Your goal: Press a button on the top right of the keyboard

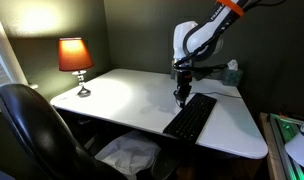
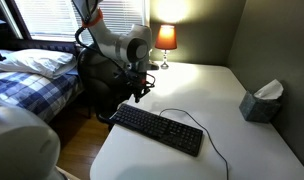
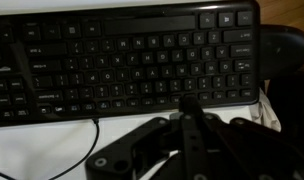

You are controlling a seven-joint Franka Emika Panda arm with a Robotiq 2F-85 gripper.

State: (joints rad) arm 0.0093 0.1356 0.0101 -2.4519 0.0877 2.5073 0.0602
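Observation:
The long flat black keyboard [image 1: 190,117] lies on the white table [image 1: 122,95]; it also shows in the other exterior view [image 2: 157,128] with its thin black cable [image 2: 197,123] curling behind it. My gripper [image 1: 180,96] hangs above the keyboard's left long edge in one exterior view and over its end nearest the arm in the other exterior view [image 2: 139,95]. In the wrist view the keyboard [image 3: 122,55] fills the top of the picture and my gripper [image 3: 191,108] has its fingers pressed together, shut and empty, their tip at the keyboard's near edge.
A lit lamp with an orange shade [image 1: 75,55] stands at the table's far corner. A grey tissue box [image 2: 260,101] sits near the wall. A black office chair [image 1: 37,125] stands by the table, and a bed [image 2: 32,70] is behind the arm.

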